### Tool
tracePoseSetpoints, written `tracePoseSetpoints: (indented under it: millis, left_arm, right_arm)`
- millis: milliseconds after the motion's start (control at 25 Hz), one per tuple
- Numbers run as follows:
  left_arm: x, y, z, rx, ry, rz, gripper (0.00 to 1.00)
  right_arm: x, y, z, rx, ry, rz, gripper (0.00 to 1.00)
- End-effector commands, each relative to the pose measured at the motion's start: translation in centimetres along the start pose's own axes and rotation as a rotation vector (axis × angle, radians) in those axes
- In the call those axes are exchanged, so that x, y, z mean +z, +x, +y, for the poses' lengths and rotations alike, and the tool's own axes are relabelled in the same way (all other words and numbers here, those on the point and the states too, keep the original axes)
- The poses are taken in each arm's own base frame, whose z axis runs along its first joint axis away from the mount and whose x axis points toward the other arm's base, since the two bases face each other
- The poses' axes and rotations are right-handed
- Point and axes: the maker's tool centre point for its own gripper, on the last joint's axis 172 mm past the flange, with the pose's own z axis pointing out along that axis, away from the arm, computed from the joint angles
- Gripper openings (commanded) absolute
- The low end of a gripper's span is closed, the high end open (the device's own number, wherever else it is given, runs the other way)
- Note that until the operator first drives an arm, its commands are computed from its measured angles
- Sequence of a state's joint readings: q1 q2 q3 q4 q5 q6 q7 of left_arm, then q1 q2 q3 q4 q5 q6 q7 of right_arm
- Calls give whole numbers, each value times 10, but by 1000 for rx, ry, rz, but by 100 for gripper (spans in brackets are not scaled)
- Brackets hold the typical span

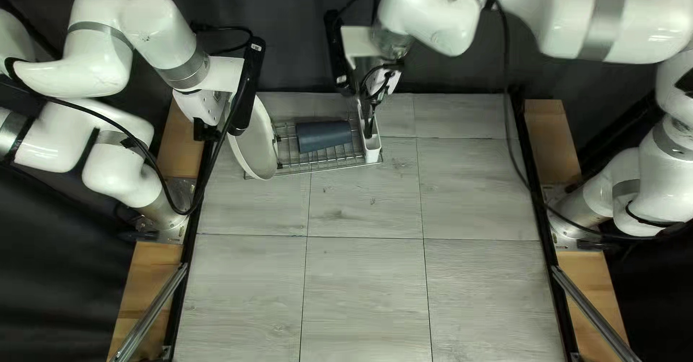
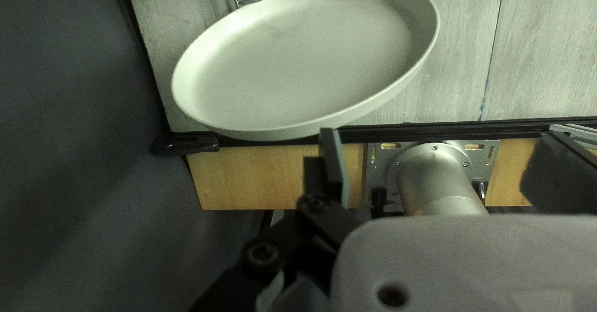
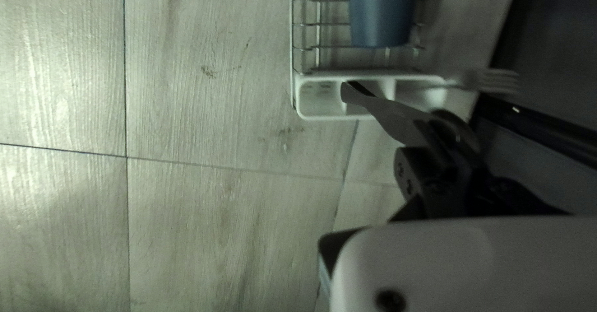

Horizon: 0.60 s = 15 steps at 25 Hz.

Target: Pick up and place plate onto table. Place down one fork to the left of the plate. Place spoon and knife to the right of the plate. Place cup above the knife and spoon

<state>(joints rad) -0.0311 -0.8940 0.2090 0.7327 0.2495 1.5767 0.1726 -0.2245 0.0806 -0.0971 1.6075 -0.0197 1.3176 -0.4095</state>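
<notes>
Okay, table [image 1: 361, 275] first: setting is judged to be at its start, with plate pickup and cutlery pickup being worked in parallel. Wire rack [image 1: 332, 163] is placed near the far edge. Plate [image 1: 256, 142] is stood steeply tilted at the rack's end, beside the left arm's gripper. Left gripper [image 2: 437, 133] is spread wide, nothing held; the plate's rim is seen just by one fingertip, not pinched. For the plate, rim probably needs to be brought between the fingers, then clamped, lifted clear of the wires and lowered flat.

Cup [image 1: 323, 137] is laid on its side in the rack, to be left for last. White cutlery holder [image 1: 371, 144] is fixed at the rack's other end. Right gripper [image 3: 438, 128] is closed, with what looks like the knife [image 3: 385, 110] pinched, its lower end inside the holder. Next, a straight pull out is called for, then placing right of the plate's spot; snagging on the holder wall is possible. Fork [image 3: 497, 80] is stood tines up in an end compartment. Spoon can't be made out.
</notes>
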Motion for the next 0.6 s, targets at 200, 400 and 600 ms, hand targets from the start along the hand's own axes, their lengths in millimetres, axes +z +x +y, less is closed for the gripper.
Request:
tracePoseSetpoints:
  millis: [200,400,600]
  left_arm:
    - [0,0,0,0,0,0,100]
    - [0,0,0,0,0,0,100]
    - [0,0,0,0,0,0,100]
  right_arm:
    - [-42,-28,-40,61,53,-19,70]
    - [0,-29,-29,-6,21,-27,100]
    - [66,-34,20,-33,32,-25,100]
